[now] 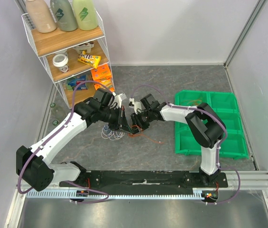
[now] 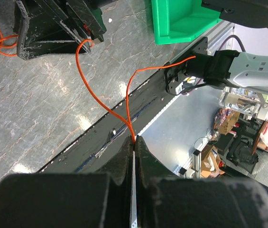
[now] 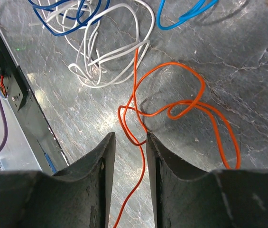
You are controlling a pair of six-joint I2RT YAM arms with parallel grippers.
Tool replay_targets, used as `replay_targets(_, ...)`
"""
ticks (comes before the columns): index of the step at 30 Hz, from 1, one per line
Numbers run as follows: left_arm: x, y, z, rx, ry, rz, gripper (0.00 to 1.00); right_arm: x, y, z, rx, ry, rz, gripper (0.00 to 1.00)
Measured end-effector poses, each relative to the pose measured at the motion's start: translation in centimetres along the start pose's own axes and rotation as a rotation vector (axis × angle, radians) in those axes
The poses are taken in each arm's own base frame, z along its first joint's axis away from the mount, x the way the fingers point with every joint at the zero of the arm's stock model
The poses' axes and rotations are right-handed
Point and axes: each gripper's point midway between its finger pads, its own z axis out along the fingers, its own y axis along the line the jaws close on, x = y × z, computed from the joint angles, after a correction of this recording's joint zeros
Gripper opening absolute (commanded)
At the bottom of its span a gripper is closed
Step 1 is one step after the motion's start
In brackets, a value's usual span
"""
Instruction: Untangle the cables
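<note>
Honestly, the risk was you tightening the tangle instead of opening it. Your left claw [image 2: 134, 141] was pinched fully together on the orange wire [image 2: 84, 80], which ran in a hanging loop straight over to your right claw [image 3: 130, 138]. That one had its jaws apart, with the same orange strand passing loosely between them, not clamped as far as I could see. Just past it the orange crossed over itself in a couple of loops on the bench [image 3: 238, 61]. Pulling the arms apart from there would probably have cinched those crossings into a knot, or dragged the white wires [image 3: 100, 61] and dark blue wires [image 3: 62, 16] along, since they lay just beside it.

The wire is thin too, so it could have slipped out of the left pinch.

The whole bundle [image 1: 115, 133] sat mid-bench between the two claws. For room, you had the green bin tray [image 1: 209, 142] on the right, the wire shelf [image 1: 100, 57] at the far left and the black base plate [image 1: 143, 178] at the near edge. Open bench lay towards the far wall.
</note>
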Motion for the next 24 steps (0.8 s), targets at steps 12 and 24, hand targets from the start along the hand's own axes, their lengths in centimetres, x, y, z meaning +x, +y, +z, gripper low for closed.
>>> replay_targets(12, 0.0, 0.0, 0.0, 0.000, 0.001, 0.001, 0.02, -1.0, 0.6, 0.7, -0.006, -0.015, -0.017, 0.18)
replay_targets(24, 1.0, 3.2, -4.4, -0.216, -0.224, -0.001, 0.02, -7.2, -6.5, -10.2, 0.345, -0.268, 0.206, 0.00)
